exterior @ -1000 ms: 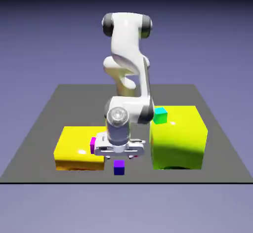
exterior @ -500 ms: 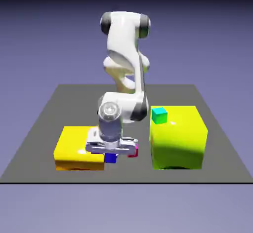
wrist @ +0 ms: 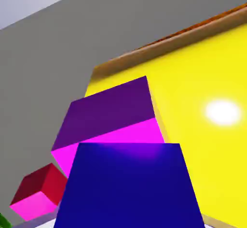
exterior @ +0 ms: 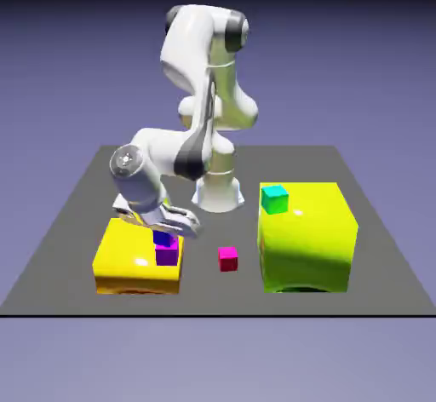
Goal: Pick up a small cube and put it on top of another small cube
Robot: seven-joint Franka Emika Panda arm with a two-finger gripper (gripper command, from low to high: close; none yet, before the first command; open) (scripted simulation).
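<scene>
The white arm bends, its gripper tilted downward.

Dark table: yellow block, lime block, pink-red cube, robot base.

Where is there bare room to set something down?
Bare table: between the pink-red cube and the green block, narrowly. Crowded: the yellow block, where the purple cube and blue cube meet the gripper.

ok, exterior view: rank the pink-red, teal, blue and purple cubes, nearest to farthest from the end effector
1. Blue cube: right under the hand
2. Purple cube: just below blue in the picture
3. Pink-red cube: toward the exterior view's right
4. Teal cube: farther right
</scene>
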